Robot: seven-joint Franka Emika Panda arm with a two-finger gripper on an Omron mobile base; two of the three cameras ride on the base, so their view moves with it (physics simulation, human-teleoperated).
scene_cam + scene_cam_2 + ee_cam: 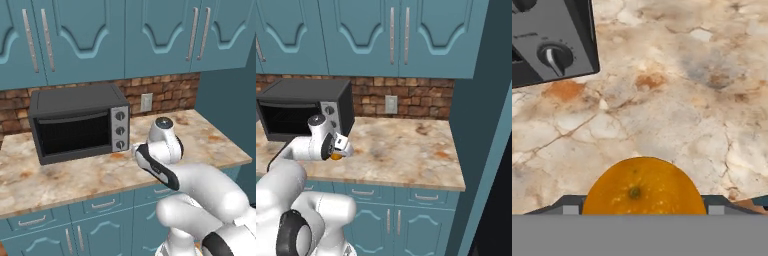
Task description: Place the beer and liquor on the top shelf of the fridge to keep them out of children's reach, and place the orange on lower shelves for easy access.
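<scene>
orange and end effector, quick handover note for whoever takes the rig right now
End effector: closed on the orange, held above the marble counter, in front of the black countertop oven.
Done: orange picked up.
Left: carry the orange to a lower fridge shelf, then put the beer and liquor on the top shelf.
</scene>
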